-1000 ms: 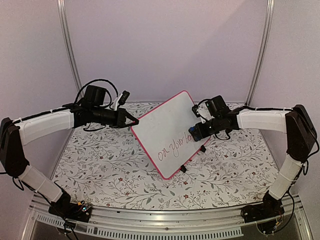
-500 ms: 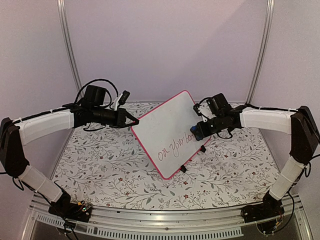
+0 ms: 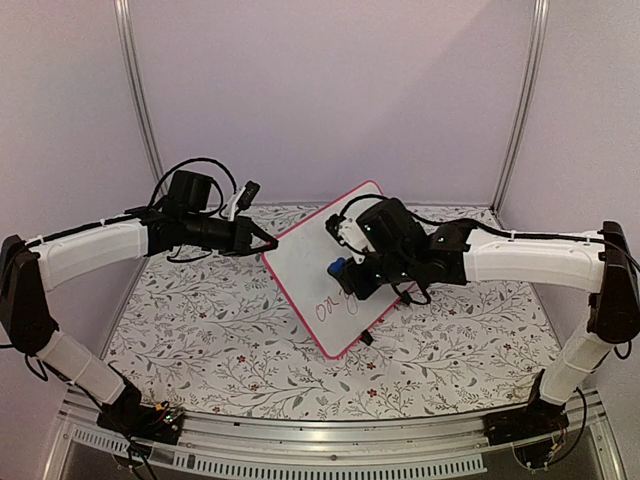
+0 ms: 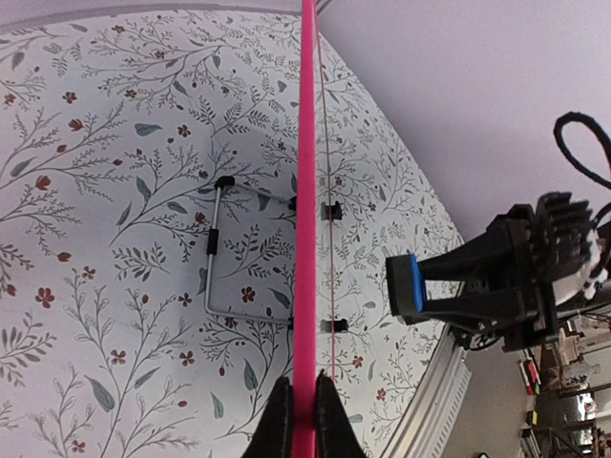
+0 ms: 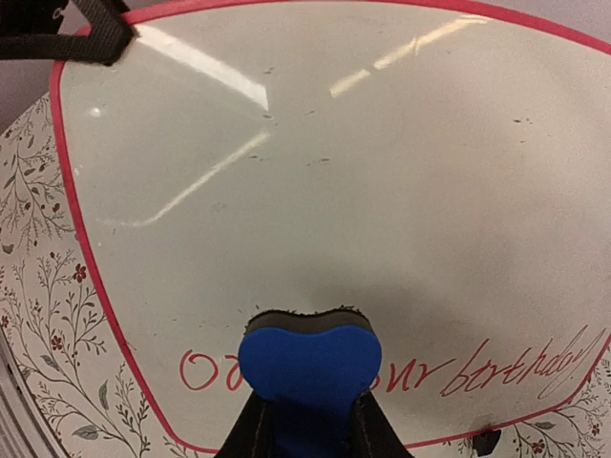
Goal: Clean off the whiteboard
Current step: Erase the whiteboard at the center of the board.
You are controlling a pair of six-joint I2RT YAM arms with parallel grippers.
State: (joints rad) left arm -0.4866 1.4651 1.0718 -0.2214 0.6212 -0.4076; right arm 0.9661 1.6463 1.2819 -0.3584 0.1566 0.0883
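Note:
The whiteboard point(image 3: 305, 255) has a pink-red frame and is held tilted above the table, with red handwriting point(image 5: 516, 367) along its lower edge. My left gripper point(image 3: 268, 243) is shut on the board's left frame edge point(image 4: 307, 191), one finger on each side point(image 4: 304, 386). My right gripper point(image 3: 350, 275) is shut on a blue eraser point(image 5: 310, 367), which it holds in front of the writing. In the left wrist view a gap shows between the eraser point(image 4: 405, 284) and the board. The eraser hides part of the writing.
The table point(image 3: 200, 320) has a floral cover. A metal rail point(image 3: 330, 440) runs along its near edge. Two metal posts point(image 3: 138, 100) stand at the back against purple walls. The board's wire stand point(image 4: 212, 253) and black clips point(image 4: 331, 210) hang below it.
My right arm has swung left across the board's face, carrying the eraser from the right edge to the lower middle, over the writing. The left arm and the board have not moved.

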